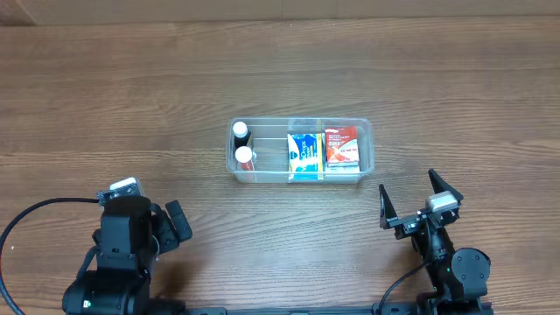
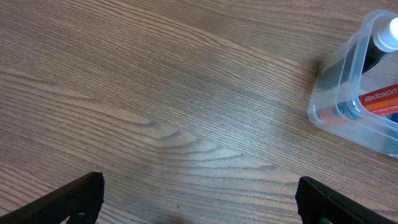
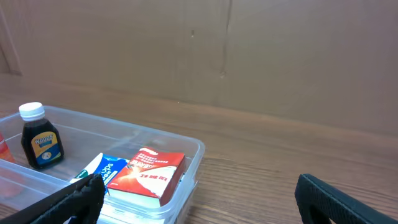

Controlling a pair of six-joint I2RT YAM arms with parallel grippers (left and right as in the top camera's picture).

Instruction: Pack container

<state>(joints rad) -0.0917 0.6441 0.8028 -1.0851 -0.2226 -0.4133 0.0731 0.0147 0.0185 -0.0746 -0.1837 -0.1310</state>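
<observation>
The clear plastic container (image 1: 366, 150) stands at the table's centre. It holds two small white-capped bottles (image 1: 242, 145) at its left end, a blue packet (image 1: 305, 156) in the middle and a red packet (image 1: 341, 147) at its right end. My left gripper (image 1: 171, 224) is open and empty, near the front left, well apart from the container. My right gripper (image 1: 411, 199) is open and empty, just in front of the container's right end. The left wrist view shows the container's corner (image 2: 323, 109). The right wrist view shows the container (image 3: 189, 152), a dark bottle (image 3: 38, 143), and both packets.
The wooden table top (image 1: 131, 96) surrounds the container. A brown wall (image 3: 249, 56) rises behind the table in the right wrist view. A black cable (image 1: 35, 214) runs by the left arm's base.
</observation>
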